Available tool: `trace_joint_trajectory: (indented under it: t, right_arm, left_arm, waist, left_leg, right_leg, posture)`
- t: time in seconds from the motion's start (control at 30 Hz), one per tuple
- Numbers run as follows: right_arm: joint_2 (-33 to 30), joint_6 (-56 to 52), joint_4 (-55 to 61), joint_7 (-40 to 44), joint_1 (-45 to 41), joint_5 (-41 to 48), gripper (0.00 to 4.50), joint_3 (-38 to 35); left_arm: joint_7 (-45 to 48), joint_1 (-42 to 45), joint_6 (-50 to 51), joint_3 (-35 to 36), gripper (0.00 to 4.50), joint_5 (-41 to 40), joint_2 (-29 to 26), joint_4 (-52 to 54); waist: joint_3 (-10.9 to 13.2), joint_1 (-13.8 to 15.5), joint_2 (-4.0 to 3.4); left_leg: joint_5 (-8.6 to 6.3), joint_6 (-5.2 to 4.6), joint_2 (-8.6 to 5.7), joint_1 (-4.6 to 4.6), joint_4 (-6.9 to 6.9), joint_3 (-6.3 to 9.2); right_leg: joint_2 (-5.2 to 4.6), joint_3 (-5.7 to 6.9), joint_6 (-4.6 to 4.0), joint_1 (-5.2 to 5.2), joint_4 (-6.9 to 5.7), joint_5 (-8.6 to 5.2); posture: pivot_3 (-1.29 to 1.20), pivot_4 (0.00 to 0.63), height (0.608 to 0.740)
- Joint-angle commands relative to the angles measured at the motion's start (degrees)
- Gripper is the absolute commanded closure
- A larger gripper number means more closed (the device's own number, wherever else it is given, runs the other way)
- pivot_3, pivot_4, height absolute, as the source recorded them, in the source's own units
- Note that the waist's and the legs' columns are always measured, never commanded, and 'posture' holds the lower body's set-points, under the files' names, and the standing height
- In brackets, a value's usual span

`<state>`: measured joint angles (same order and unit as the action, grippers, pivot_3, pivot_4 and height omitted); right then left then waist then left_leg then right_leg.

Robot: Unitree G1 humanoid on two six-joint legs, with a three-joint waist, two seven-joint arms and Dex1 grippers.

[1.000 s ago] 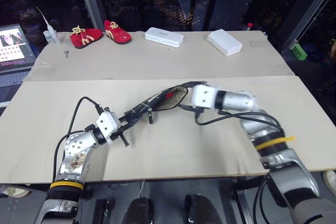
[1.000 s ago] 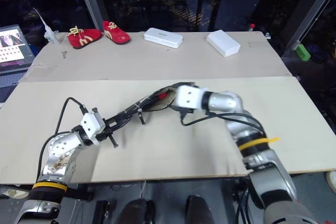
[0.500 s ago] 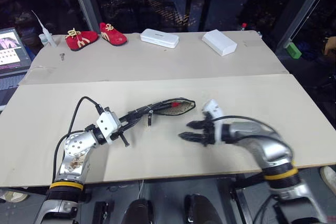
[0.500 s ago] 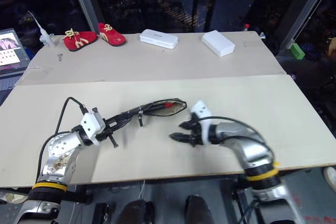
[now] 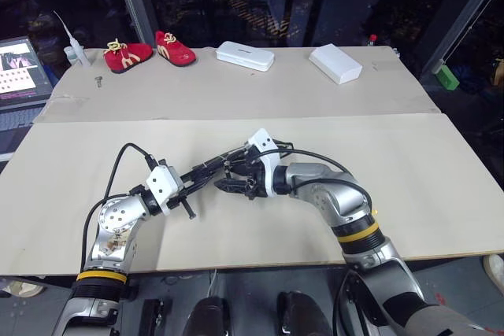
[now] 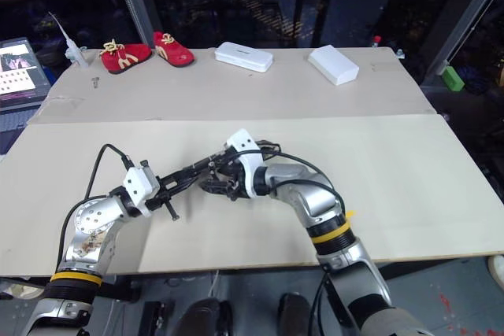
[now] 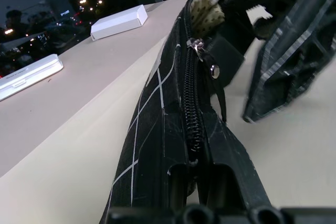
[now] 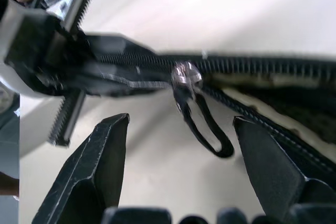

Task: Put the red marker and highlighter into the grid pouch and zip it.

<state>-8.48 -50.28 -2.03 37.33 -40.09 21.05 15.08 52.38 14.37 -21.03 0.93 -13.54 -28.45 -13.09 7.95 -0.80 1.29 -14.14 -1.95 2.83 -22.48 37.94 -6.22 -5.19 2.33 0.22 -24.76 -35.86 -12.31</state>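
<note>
On the pale beige table (image 5: 441, 186), the flat black fabric pouch with white grid lines (image 7: 157, 124) is held off the surface at one end by the left gripper (image 5: 191, 182), whose two black fingers are pressed together on that end so the pouch stands edge-up with its zipper on top. In the left wrist view the zipper teeth run closed from the clamped end to a small silver slider (image 7: 198, 46), and past the slider the mouth gapes, showing a pale dotted lining (image 7: 203, 11). The right gripper (image 8: 181, 142) sits just beside the pouch near its middle, its black fingers spread wide apart and holding nothing; in its wrist view they stand on either side of the dark looped pull cord (image 8: 207, 124) that hangs from the slider, not touching it. Neither a marker nor a highlighter can be made out from these angles, and the inside of the pouch cannot be seen into. At the far edge of the table lie a pair of small red shoes with yellow laces (image 5: 148, 49), a flat white rounded case (image 5: 246, 56) and a white rectangular box (image 5: 336, 63), all well apart from the pouch. A laptop with a lit screen (image 5: 20, 68) rests off the table's far left corner.
</note>
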Motion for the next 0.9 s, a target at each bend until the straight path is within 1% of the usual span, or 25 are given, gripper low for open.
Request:
trace_joint_trajectory:
  t: [0.03,0.07,0.1,0.13,0.2,0.23,0.3,0.37,0.4,0.57,0.67,0.8,0.9]
  right_arm:
    - [0.59,1.21,0.85,-1.12,-1.64,-0.46,1.21,-1.08]
    - [0.65,1.39,0.66,-1.38,-1.69,-0.60,1.48,-1.19]
    - [0.65,1.63,0.48,-1.63,-1.75,-0.71,1.64,-1.40]
    - [0.70,1.72,0.18,-1.98,-1.89,-0.76,2.06,-1.76]
    - [0.54,1.86,-0.10,-2.16,-1.99,-0.93,2.69,-2.04]
    - [0.36,1.94,-0.23,-2.07,-2.00,-1.00,3.09,-2.10]
    - [-0.25,2.19,-0.44,-1.68,-1.88,-1.21,3.66,-1.98]
    - [-0.62,2.16,-0.10,-1.40,-1.60,-1.10,4.43,-1.98]
    - [-0.79,2.02,0.25,-1.27,-1.41,-0.95,4.48,-2.13]
    - [-1.71,1.62,1.14,-1.07,-0.89,-0.70,4.48,-2.97]
    - [-3.58,1.01,2.25,-0.60,-0.34,-0.56,4.48,-3.82]
    - [-11.30,-0.41,6.90,3.34,1.88,1.12,4.48,-6.55]
    - [-16.76,0.13,8.15,5.15,3.25,1.47,4.48,-8.20]
  left_arm:
    - [-0.16,0.67,-0.57,0.25,4.50,-0.52,0.20,1.19]
    - [-0.19,0.64,-0.60,0.26,4.50,-0.53,0.23,1.16]
    - [-0.23,0.58,-0.64,0.27,4.50,-0.52,0.26,1.15]
    - [-0.24,0.55,-0.67,0.27,4.50,-0.51,0.28,1.10]
    - [-0.26,0.51,-0.72,0.29,4.50,-0.48,0.30,1.08]
    - [-0.28,0.56,-0.76,0.33,4.50,-0.48,0.33,1.00]
    - [-0.25,0.78,-0.92,0.39,4.50,-0.41,0.37,0.63]
    - [-0.26,0.76,-0.98,0.41,4.50,-0.39,0.41,0.66]
    - [-0.27,0.74,-1.03,0.41,4.50,-0.38,0.44,0.64]
    - [-0.31,0.63,-1.21,0.43,4.50,-0.32,0.53,0.54]
    - [-0.30,0.62,-1.27,0.45,4.50,-0.29,0.56,0.47]
    - [-0.25,0.66,-1.29,0.64,4.50,-0.34,0.48,0.28]
    - [-0.20,0.47,-1.33,0.68,4.50,-0.40,0.36,0.30]
  waist:
    - [0.00,-0.04,0.00]
    - [0.00,-0.05,0.00]
    - [0.00,-0.06,0.00]
    - [0.00,-0.06,0.00]
    - [0.00,-0.06,0.00]
    - [0.00,-0.06,0.00]
    - [0.00,-0.07,0.00]
    - [0.00,-0.07,0.00]
    - [0.00,-0.08,0.00]
    - [0.00,-0.17,0.00]
    - [0.00,-0.14,0.00]
    - [0.00,0.04,0.00]
    - [0.00,0.21,0.00]
  left_leg:
    - [0.00,0.00,0.00,0.00,0.00,0.00]
    - [0.00,0.00,0.00,0.00,0.00,0.00]
    - [0.00,0.00,0.00,0.00,0.00,0.00]
    - [0.00,0.00,0.00,0.00,0.00,0.00]
    - [0.00,0.00,0.00,0.00,0.00,-0.01]
    - [0.00,0.00,0.00,0.00,0.00,-0.01]
    - [0.00,0.00,0.01,0.00,0.00,-0.01]
    - [0.00,0.00,0.00,0.00,0.00,-0.01]
    - [0.00,0.00,0.01,0.00,0.00,-0.01]
    - [0.00,0.00,0.01,0.00,0.00,0.00]
    - [0.00,0.00,0.01,0.00,0.00,0.01]
    - [0.00,0.00,0.00,-0.03,0.00,0.02]
    - [-0.01,-0.01,-0.02,-0.11,0.00,0.02]
  right_leg:
    - [0.00,0.00,0.00,0.00,0.00,0.00]
    - [0.00,0.00,0.00,0.00,0.00,0.00]
    - [0.01,0.00,0.00,0.00,0.00,0.00]
    - [0.01,0.00,0.00,0.00,-0.01,0.00]
    - [0.01,0.00,0.00,0.00,0.00,0.00]
    - [0.01,0.00,0.00,0.00,0.00,0.00]
    - [0.01,0.00,0.00,0.00,0.00,0.00]
    - [0.00,0.00,0.00,0.00,0.00,0.00]
    - [0.00,0.00,0.00,0.00,0.00,0.00]
    - [0.01,0.00,0.00,-0.01,0.00,0.00]
    - [0.01,0.00,0.00,-0.01,0.00,0.00]
    - [-0.01,0.00,0.00,-0.01,0.04,0.00]
    - [-0.02,0.03,0.02,-0.02,0.10,-0.01]
  posture:
    - [0.00,0.150,0.740]
    - [0.00,0.150,0.740]
    - [0.00,0.150,0.740]
    - [0.00,0.150,0.740]
    - [0.00,0.150,0.740]
    - [0.00,0.150,0.740]
    - [0.00,0.150,0.740]
    - [0.00,0.150,0.740]
    - [0.00,0.150,0.740]
    - [0.00,0.150,0.740]
    - [0.00,0.150,0.740]
    - [0.00,0.150,0.740]
    - [0.00,0.150,0.740]
